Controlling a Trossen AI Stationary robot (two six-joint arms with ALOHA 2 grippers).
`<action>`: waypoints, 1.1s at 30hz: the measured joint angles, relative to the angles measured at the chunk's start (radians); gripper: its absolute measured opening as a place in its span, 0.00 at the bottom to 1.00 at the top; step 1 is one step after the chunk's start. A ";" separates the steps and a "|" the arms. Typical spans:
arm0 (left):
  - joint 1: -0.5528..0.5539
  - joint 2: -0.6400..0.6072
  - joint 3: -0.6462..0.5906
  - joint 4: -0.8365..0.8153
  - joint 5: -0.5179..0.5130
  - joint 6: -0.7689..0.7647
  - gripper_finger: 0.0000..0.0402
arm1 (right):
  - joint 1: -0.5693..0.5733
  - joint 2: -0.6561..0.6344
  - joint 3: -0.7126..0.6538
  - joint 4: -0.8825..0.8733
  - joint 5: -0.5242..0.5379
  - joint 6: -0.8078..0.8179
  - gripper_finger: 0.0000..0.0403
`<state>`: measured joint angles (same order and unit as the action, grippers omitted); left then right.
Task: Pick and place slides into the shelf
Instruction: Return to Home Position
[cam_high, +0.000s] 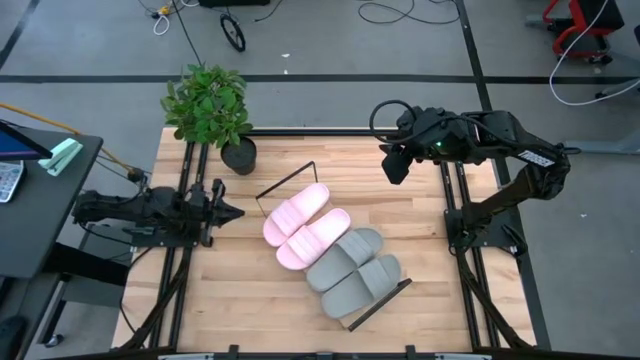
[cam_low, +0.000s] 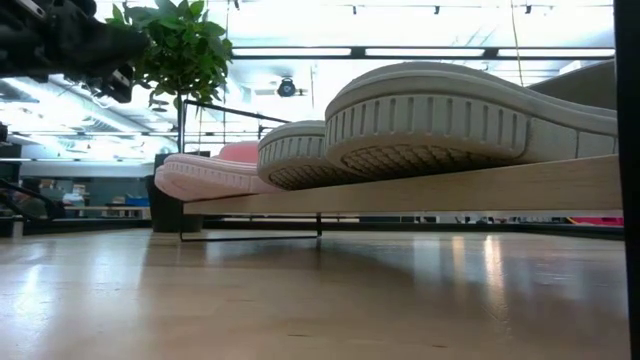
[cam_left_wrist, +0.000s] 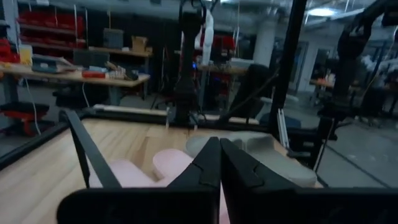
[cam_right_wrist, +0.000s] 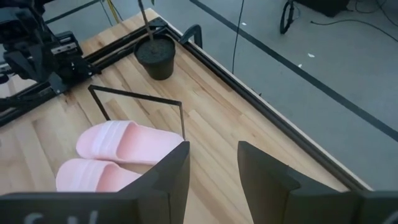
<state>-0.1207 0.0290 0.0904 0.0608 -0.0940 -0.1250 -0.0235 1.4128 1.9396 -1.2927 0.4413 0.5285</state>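
Hovering with fingers parted over the wooden table's (cam_high: 250, 290) right side, the right gripper (cam_high: 395, 162) held nothing; the left gripper (cam_high: 228, 211) lay clenched, empty, at the left side. Four chunky foam slides (cam_high: 312, 238), pink and grey, sat on the long light-wood shelf (cam_low: 450, 190). A low homeward swing might clip its thin black frame (cam_high: 285, 184).

**Nothing legible in the room**

From where I stand, no word, brand, number or sign can be read. The closest thing to lettering is a few pale marks on the housing of the right gripper (cam_right_wrist: 212, 152). They are cut off at the edge of the right wrist view and too partial to make out. Any labels on the red storage bins (cam_left_wrist: 37, 22) across the room are too blurred to read.
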 joint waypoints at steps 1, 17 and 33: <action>0.000 0.000 -0.009 0.025 -0.002 0.000 0.02 | 0.000 0.000 0.000 0.000 0.000 0.003 0.35; 0.000 0.001 -0.081 0.124 -0.073 0.007 0.01 | 0.000 0.000 0.000 -0.001 0.000 0.021 0.35; 0.000 0.003 -0.082 -0.022 0.055 0.140 0.01 | 0.002 0.000 -0.003 -0.101 -0.029 0.073 0.34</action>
<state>-0.1207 0.0319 0.0082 0.0391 -0.0395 0.0147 -0.0212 1.4128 1.9366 -1.3932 0.4126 0.6016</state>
